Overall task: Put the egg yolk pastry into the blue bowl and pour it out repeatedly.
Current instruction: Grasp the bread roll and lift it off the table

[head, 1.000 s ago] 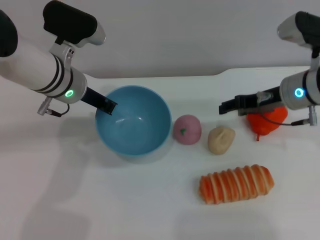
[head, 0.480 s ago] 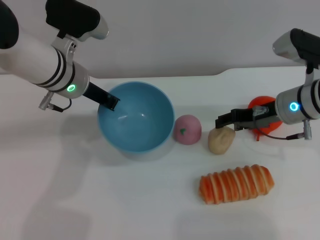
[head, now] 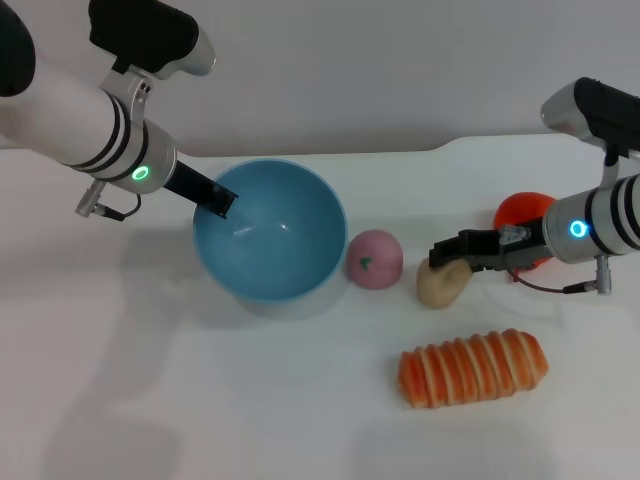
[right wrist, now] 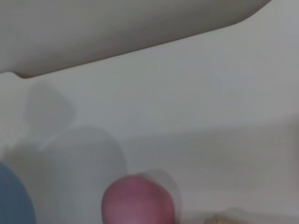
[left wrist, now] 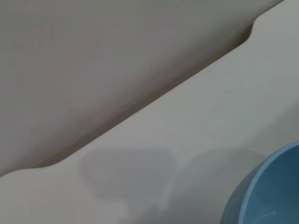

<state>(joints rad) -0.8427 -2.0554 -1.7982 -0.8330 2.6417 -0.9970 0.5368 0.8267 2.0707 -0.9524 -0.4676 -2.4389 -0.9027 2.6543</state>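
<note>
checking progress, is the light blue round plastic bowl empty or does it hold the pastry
Empty: the light blue round plastic bowl shows only bare interior. The small beige pastry lump lies on the table, at the right gripper.

You are getting even, soft overhead light; faint shadows pooling on white surface (head: 250, 400); both wrist views showing blurred, out of focus.

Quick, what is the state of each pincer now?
Left pincer: shut on the blue bowl rim.
Right pincer: at the egg yolk pastry; state cannot be told.
</note>
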